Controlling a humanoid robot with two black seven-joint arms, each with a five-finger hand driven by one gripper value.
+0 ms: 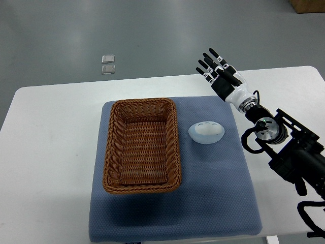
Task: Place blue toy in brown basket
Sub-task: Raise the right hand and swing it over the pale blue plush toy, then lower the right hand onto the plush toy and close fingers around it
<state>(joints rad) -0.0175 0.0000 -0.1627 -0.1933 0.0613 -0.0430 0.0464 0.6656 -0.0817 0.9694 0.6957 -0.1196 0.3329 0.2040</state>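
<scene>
A pale blue, egg-shaped toy (206, 132) lies on the blue mat (213, 193), just right of the brown wicker basket (114, 117). The basket holds nothing. My right hand (216, 67) hovers beyond the mat's far right corner, above and behind the toy, with its black-tipped fingers (206, 65) spread and holding nothing. Its arm runs in from the lower right edge. No left arm shows.
The mat lies on a white table (51, 132) with grey floor beyond its far edge. Two small clear squares (108, 64) lie on the floor behind the table. A brown box corner (309, 5) shows at the top right.
</scene>
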